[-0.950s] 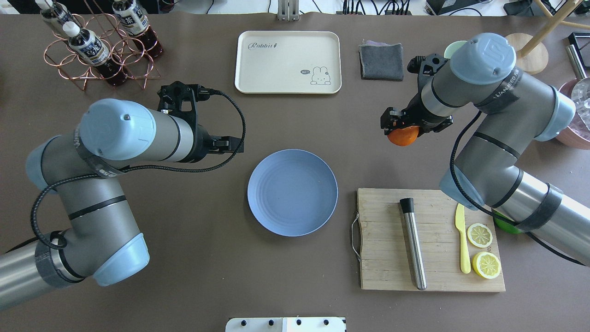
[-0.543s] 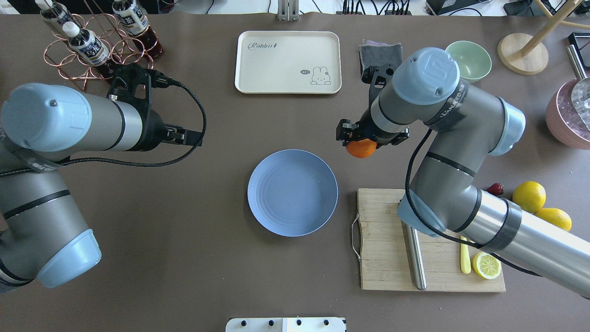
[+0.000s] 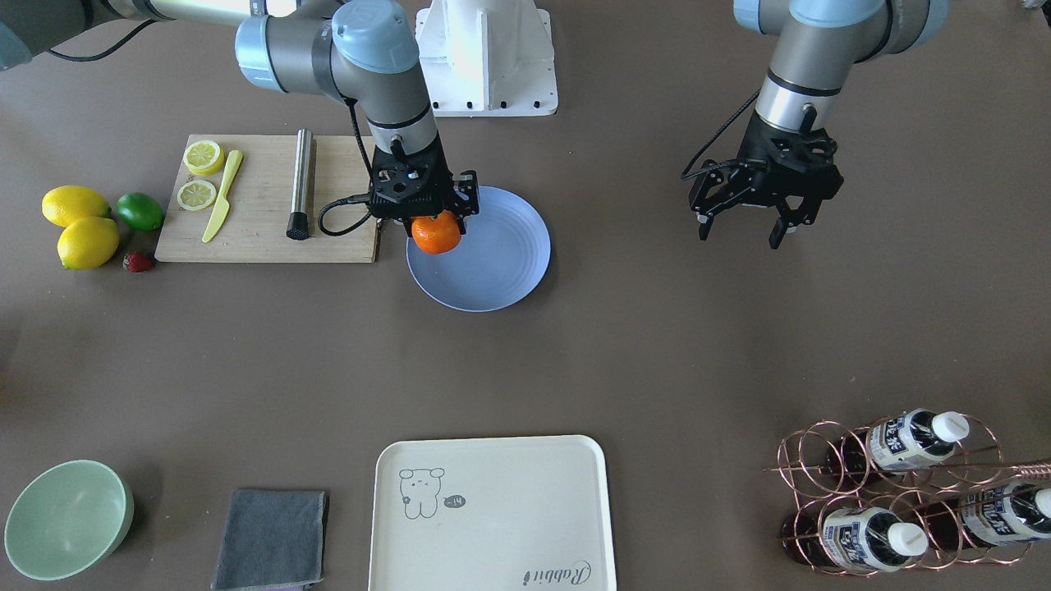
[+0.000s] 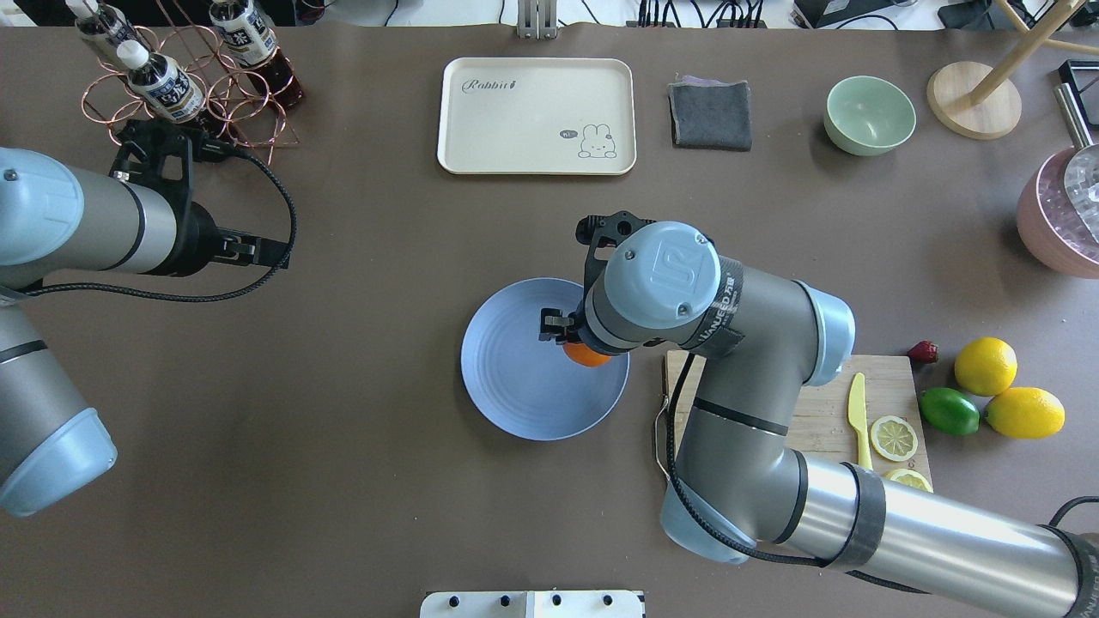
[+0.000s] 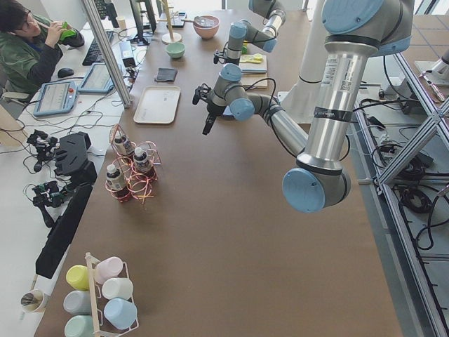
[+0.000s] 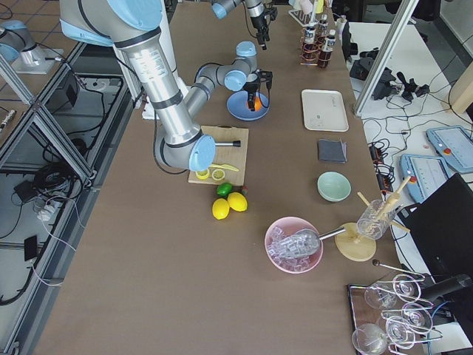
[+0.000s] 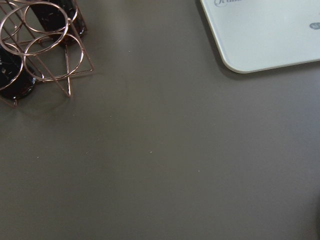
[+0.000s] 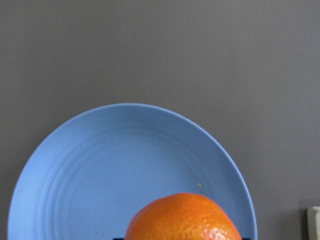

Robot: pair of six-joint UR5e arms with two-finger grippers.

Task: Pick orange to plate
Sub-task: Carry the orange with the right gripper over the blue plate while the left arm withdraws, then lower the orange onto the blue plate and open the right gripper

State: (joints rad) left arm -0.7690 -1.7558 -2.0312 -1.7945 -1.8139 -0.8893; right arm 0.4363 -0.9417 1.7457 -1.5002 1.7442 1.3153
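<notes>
Brown surface (image 3: 624, 345), two arms. The right arm's fingers (image 3: 468, 199) are pinching the small round bright-orange fruit (image 3: 436, 234) from both sides. That puts the orange right over the round flat light-blue plate (image 3: 501, 271), on the side of the plate nearest the wooden cutting board (image 3: 263, 230). Honestly can't tell if it's touching the plate or sitting just above it. The right wrist view only shows the orange bulging in at the bottom, with the plate's faint rings behind it. The left arm's fingers (image 3: 780, 228) are spread wide with nothing between them, well apart from the plate, over on the side where the copper wire rack of bottles (image 3: 895, 484) stands. On the board there's a steel cylinder with a black end (image 3: 302, 176), a yellow plastic knife (image 3: 223, 195) and two lemon slices (image 3: 203, 156). Just past the board, two whole yellow lemons (image 3: 88, 243), a green lime (image 3: 139, 211) and a small red strawberry (image 3: 138, 262) huddle together. Along the operators' edge sit a cream rectangular tray with a little animal drawing (image 3: 493, 509), a folded grey cloth (image 3: 271, 538) and a pale green bowl (image 3: 49, 525).
</notes>
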